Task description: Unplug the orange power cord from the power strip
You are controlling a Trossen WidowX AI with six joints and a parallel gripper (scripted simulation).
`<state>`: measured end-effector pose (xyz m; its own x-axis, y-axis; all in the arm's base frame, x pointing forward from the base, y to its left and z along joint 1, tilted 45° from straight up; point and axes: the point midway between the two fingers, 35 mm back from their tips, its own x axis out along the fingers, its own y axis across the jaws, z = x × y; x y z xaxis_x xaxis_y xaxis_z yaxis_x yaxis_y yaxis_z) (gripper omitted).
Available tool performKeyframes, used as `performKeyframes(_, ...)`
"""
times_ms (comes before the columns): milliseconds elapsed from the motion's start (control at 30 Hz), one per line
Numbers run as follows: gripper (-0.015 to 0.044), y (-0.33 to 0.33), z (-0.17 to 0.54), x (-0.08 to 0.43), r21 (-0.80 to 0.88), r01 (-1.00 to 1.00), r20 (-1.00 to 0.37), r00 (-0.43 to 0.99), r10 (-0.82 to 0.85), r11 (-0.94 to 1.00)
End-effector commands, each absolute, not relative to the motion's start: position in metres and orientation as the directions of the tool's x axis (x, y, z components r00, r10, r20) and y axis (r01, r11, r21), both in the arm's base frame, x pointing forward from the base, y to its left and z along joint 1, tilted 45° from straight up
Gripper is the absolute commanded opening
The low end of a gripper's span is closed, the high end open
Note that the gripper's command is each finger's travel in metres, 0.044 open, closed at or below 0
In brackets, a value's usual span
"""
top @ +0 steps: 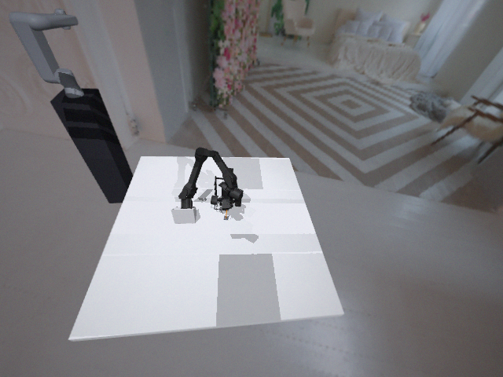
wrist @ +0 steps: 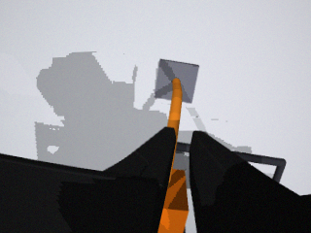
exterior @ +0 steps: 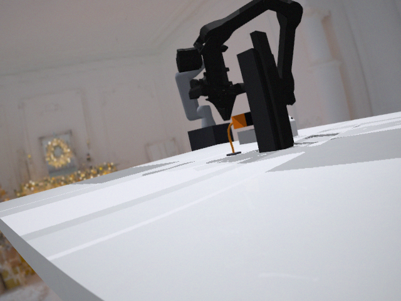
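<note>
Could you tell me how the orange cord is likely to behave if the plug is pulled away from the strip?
The orange cord looks thin and curves down to its small anchor, so it will probably flex rather than resist. The blocky plug seems rigid; its smooth faces may slip from the pincer.
</note>
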<state>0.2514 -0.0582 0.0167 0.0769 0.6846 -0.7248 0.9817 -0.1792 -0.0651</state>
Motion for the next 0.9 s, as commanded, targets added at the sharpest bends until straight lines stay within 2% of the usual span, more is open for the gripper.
performKeyframes(0,0.0079,-0.050,0.021,0.255,-0.056,0.985,-0.716,0.074,0.694,-0.163)
performKeyframes(100,0.0157,-0.050,0.021,0.255,-0.056,0.985,-0.716,0.074,0.694,-0.163)
performKeyframes(867,0.0160,-0.052,0.033,0.256,-0.087,0.978,-0.717,0.071,0.694,-0.190)
